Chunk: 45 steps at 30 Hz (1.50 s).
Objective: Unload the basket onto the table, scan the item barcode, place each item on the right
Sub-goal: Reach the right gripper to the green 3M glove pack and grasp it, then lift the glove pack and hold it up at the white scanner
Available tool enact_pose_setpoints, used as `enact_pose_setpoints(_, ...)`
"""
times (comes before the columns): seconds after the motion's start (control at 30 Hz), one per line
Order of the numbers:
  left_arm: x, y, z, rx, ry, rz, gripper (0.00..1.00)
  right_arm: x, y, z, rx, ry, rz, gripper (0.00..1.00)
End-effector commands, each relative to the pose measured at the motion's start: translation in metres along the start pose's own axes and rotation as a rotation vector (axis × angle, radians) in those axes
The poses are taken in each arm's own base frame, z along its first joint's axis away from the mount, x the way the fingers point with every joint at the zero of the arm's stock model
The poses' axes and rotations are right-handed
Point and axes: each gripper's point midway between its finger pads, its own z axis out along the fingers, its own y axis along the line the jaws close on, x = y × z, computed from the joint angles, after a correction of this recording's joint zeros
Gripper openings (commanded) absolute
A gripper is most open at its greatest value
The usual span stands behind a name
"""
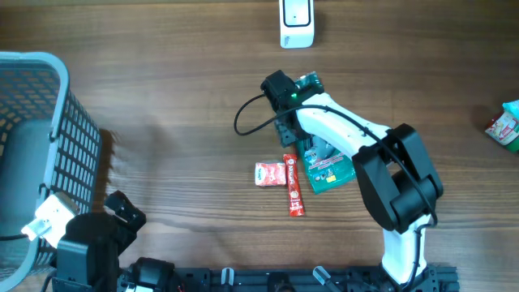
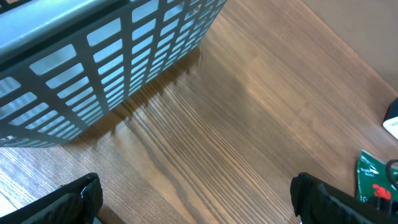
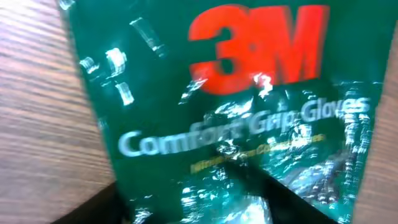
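- Overhead: the glove packet (image 1: pixel 328 169) is seen lying on the tabletop (image 1: pixel 178 97), right of centre and nearer the near edge, partly covered by the right arm (image 1: pixel 345 131). Its long axis runs from far edge to near edge, slightly slanted. A red stick sachet (image 1: pixel 293 186) and a small packet (image 1: pixel 270 173) lie just beside it on its left. The scanner (image 1: pixel 296 20) stands at the far edge and the basket (image 1: pixel 40 89) at the left edge. The right gripper (image 1: pixel 289 128) is held over the packet, its jaws hidden.
- Left wrist: only here is the left gripper (image 2: pixel 196 202) shown spread wide, with bare wood between the fingers.
- Right wrist: only here can the print be read, "3M" above "Comfort Grip Gloves". Whether the claw is pinching cannot be told through the blur.
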Motion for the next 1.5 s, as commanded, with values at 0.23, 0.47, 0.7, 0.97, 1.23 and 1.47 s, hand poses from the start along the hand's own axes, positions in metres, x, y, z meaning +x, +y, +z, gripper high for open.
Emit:
enact_pose_setpoints(0.23,-0.002,0.001,-0.002,0.002,-0.010,-0.020,1.00,0.011,0.067,-0.062,-0.540,0.114,-0.040,0.04)
enact_pose_setpoints(0.47,-0.002,0.001,-0.002,0.002,-0.010,-0.020,1.00,0.006,0.058,-0.237,-1.209,-0.090,-0.019,0.05)
enact_pose_setpoints(0.7,-0.002,0.001,-0.002,0.002,-0.010,-0.020,1.00,0.024,0.060,-0.327,-1.727,-0.099,-0.108,0.05)
enact_pose_setpoints(0.97,-0.002,0.001,-0.002,0.002,-0.010,-0.020,1.00,0.026,0.054,-0.351,-1.853,0.236,0.128,0.04)
enact_pose_setpoints(1.23,-0.002,0.001,-0.002,0.002,-0.010,-0.020,1.00,0.021,0.048,-0.349,-1.781,0.626,0.443,0.04)
enact_pose_setpoints(1.47,-0.002,0.001,-0.002,0.002,-0.010,-0.020,1.00,0.017,0.039,-0.346,-1.781,0.626,0.483,0.04)
